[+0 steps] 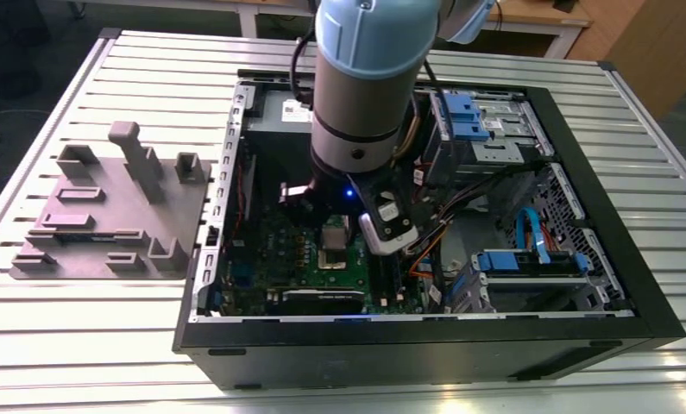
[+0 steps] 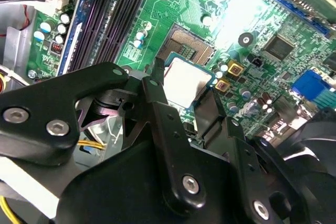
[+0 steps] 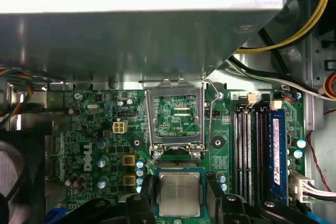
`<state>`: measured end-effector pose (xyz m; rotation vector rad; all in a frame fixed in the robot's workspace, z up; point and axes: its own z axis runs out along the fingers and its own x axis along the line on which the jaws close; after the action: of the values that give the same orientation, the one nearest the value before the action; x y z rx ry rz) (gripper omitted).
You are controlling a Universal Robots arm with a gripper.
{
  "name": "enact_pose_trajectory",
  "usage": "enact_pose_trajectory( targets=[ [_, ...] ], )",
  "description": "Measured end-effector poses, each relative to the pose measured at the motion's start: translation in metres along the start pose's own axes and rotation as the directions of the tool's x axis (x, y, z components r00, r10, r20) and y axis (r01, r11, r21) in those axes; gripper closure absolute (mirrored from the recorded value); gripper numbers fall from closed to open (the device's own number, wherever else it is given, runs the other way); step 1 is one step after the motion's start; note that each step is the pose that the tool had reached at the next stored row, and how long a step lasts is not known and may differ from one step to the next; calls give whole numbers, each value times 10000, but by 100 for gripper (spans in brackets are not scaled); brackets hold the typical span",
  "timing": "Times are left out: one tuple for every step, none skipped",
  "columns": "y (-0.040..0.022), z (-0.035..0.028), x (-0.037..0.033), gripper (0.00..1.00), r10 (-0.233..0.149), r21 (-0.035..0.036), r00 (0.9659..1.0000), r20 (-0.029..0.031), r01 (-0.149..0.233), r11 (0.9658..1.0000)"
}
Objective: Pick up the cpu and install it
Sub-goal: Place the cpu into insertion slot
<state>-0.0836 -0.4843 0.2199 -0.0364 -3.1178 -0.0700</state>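
Inside the open computer case [image 1: 435,332], the arm [image 1: 366,86] reaches straight down over the green circuit board [image 1: 308,259]. Its black claw [image 1: 336,226] is narrowed onto the chip [image 1: 335,235], one finger against each of two opposite edges. In both wrist views the chip [image 2: 185,80] [image 3: 179,193] sits flat between the fingers [image 2: 157,85] [image 3: 148,188], shiny silver top facing up, and the claw [image 2: 184,83] [image 3: 179,190] is closed on it. The chip hangs just over the near edge of the socket [image 2: 191,45]; whether it touches the socket cannot be told. In the first wrist view the socket's metal frame [image 3: 176,114] is swung open, its thin lever [image 3: 212,108] beside it, with the memory slots [image 3: 252,150] to one side. On the slatted table [image 1: 90,345], at the exterior view's left, a grey plate [image 1: 112,216] with raised blocks stands beside the case.
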Motion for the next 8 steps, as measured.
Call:
enact_pose_trajectory(
  targets=[
    [0, 7, 0, 53, 0, -1, 10000, 0, 0, 10000],
    [0, 14, 0, 53, 0, 0, 10000, 0, 0, 10000],
    [-1, 22, -1, 53, 0, 1, 10000, 0, 0, 10000],
    [-1, 31, -1, 53, 0, 0, 10000, 0, 0, 10000],
    [-2, 39, -1, 53, 0, 0, 10000, 0, 0, 10000],
    [-2, 46, -1, 53, 0, 0, 10000, 0, 0, 10000],
    [-2, 51, -1, 53, 0, 1, 10000, -1, 0, 10000],
    [-3, 53, -1, 53, 0, 2, 10000, -1, 0, 10000]
  ],
)
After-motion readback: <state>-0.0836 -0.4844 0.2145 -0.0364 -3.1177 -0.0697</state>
